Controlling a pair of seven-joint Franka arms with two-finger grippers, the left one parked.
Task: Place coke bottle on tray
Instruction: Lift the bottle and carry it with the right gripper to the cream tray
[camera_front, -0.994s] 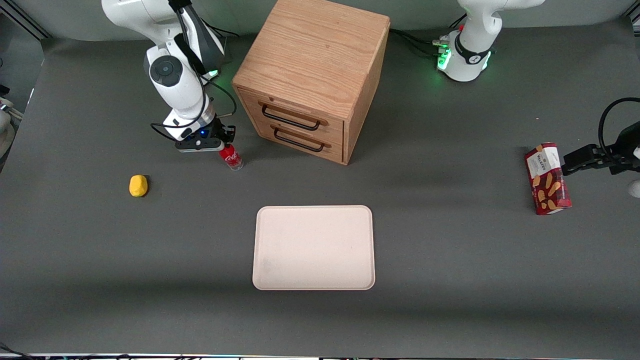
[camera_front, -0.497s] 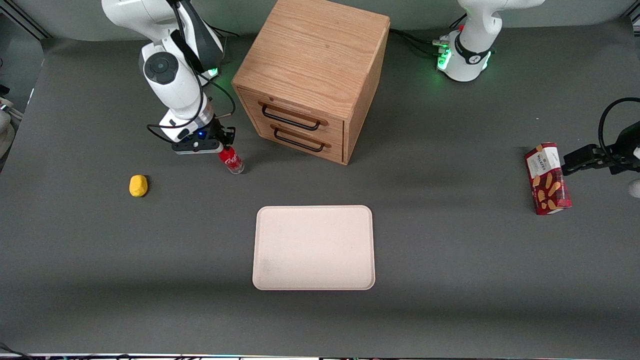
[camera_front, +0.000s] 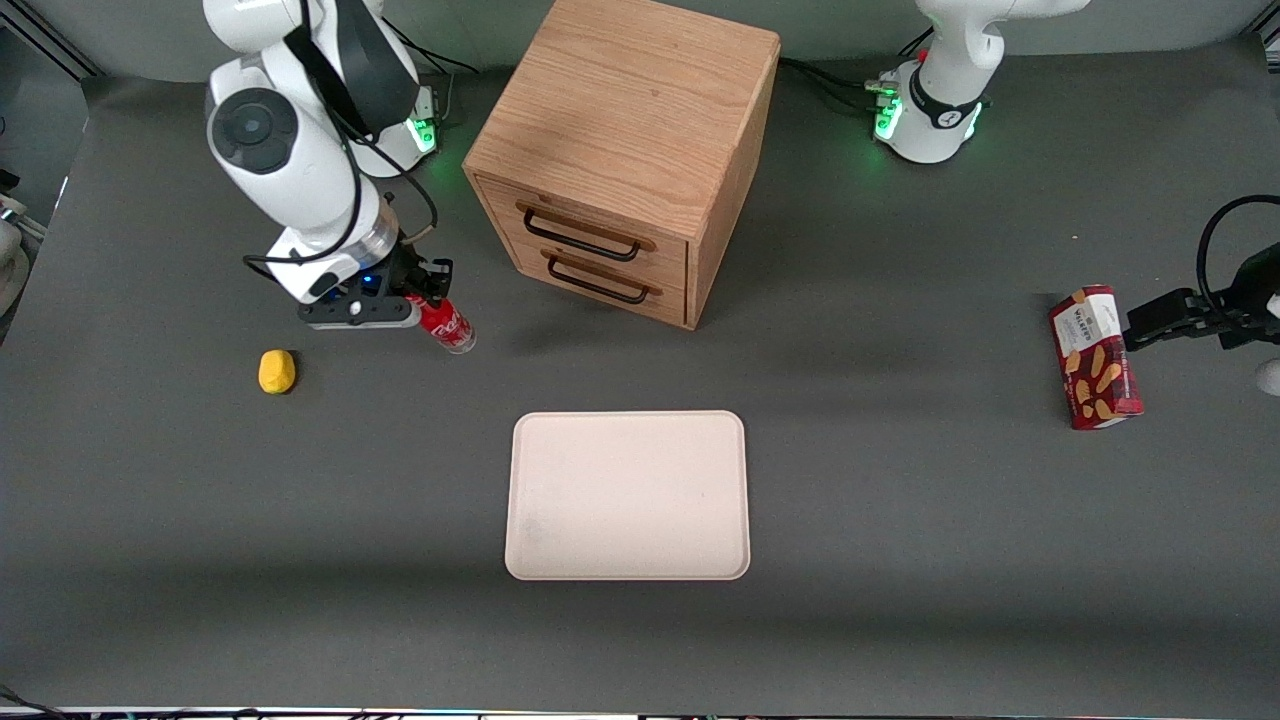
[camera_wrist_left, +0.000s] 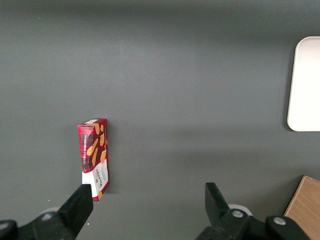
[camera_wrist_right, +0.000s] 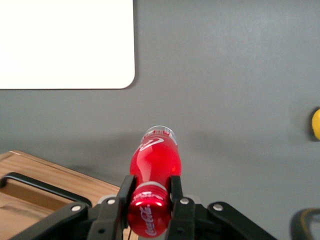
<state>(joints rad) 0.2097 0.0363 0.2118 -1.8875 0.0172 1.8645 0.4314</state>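
Jaws (camera_wrist_right: 148, 202) clenched on coke bottle (camera_wrist_right: 154, 167) neck — bottle lifted, tilted — tray (camera_front: 627, 495) nearer front camera.

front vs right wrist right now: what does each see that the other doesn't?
Front only: the snack box toward the parked arm's end of the table, the whole drawer cabinet and the full tray.
Right wrist only: the fingers clamped on the coke bottle just below its cap.
Both: the gripper holding the bottle, part of the tray, the cabinet's handle, and the yellow object.
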